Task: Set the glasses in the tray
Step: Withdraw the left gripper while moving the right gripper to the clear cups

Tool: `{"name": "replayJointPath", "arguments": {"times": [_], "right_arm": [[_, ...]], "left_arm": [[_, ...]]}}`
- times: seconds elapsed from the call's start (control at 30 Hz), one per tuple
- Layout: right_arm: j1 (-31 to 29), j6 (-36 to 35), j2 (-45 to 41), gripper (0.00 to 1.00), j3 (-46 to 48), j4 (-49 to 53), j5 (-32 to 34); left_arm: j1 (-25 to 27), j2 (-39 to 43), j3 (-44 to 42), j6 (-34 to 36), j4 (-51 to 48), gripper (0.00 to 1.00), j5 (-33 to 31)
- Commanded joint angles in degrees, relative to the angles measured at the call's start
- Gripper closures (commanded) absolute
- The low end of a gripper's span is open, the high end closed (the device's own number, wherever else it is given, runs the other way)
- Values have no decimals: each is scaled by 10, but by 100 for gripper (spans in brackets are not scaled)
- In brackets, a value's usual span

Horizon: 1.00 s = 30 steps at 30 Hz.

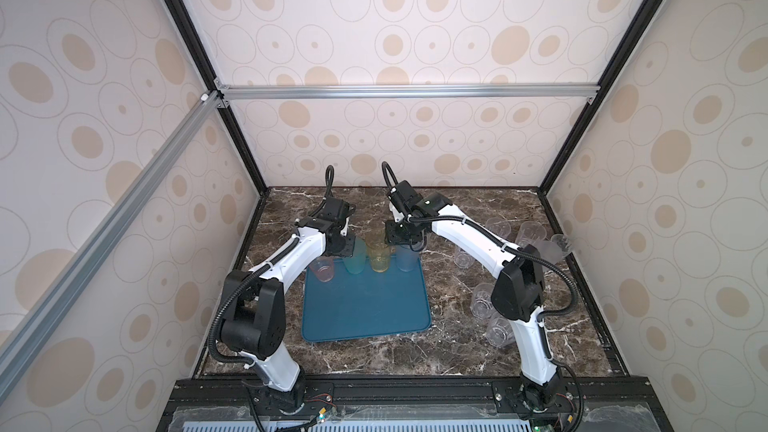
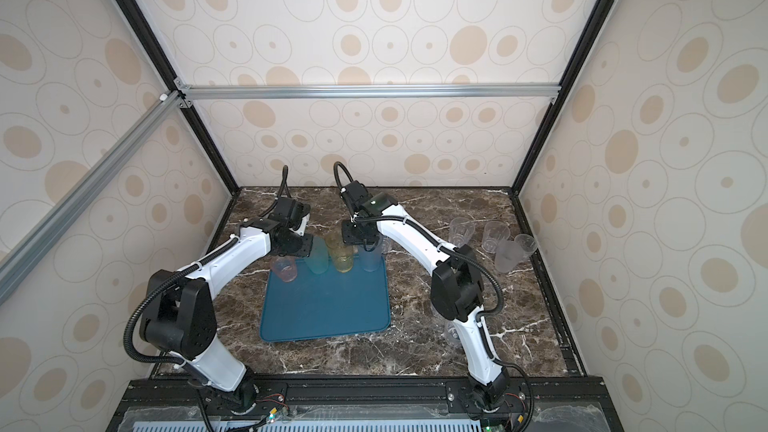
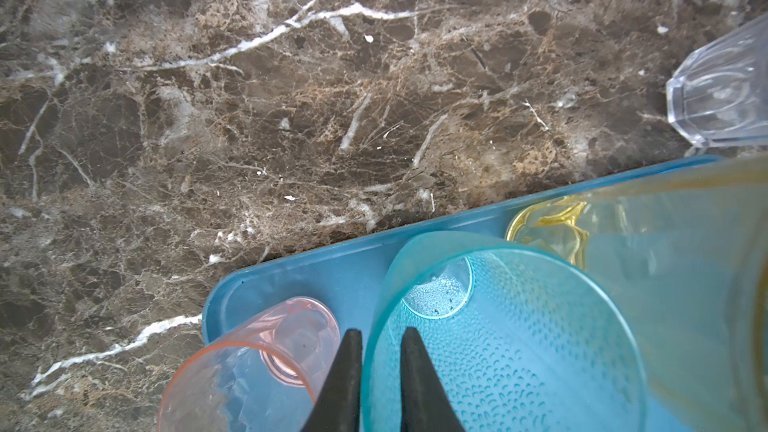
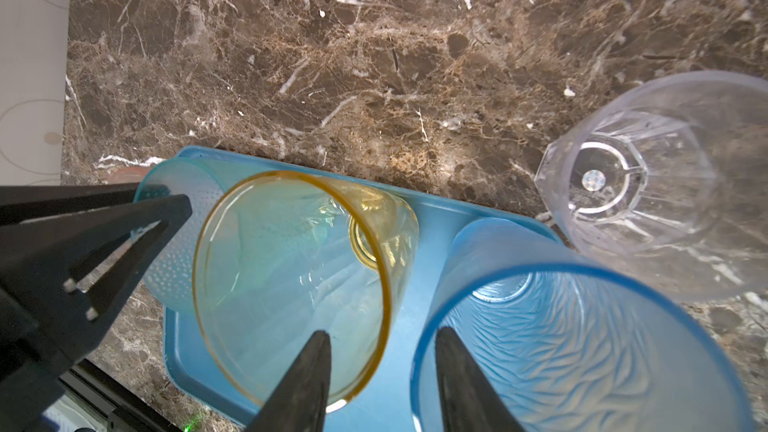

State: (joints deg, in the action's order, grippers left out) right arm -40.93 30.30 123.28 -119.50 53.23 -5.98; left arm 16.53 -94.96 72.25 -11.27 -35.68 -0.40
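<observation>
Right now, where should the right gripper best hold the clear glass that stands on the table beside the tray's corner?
Probably pinch its rim from above, one finger inside, one outside. The clear glass stands upright, mouth open, and the grey-blue glass stands close beside it, so take the rim on the side away from that glass.

Fingers (image 3: 338,384) astride teal tumbler (image 3: 519,347) rim, on tray (image 3: 332,268)

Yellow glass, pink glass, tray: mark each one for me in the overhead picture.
yellow glass (image 1: 379,263): in a top view, on its side wall.
pink glass (image 1: 323,272): in a top view, on its side wall.
tray (image 1: 365,309): in a top view, on its bare floor.
</observation>
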Motion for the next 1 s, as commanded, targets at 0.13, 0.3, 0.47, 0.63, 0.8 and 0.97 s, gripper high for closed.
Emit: {"name": "replayJointPath", "arguments": {"times": [0.13,0.3,0.47,0.63,0.8,0.97], "right_arm": [[-4,-22,-71,55,-10,41,20],[-1,-34,-124,55,16,51,49],[13,-44,-184,55,67,51,81],[45,-52,-241,55,121,56,108],[85,-56,-292,56,183,56,118],[130,-63,-322,56,246,47,123]], "left_arm": [[2,10,19,8,-25,72,-2],[2,21,28,7,-37,65,-5],[2,49,36,4,-50,57,-18],[2,89,28,-6,-54,51,-31],[2,148,5,-16,-36,48,-67],[5,224,-53,-32,38,44,-97]]}}
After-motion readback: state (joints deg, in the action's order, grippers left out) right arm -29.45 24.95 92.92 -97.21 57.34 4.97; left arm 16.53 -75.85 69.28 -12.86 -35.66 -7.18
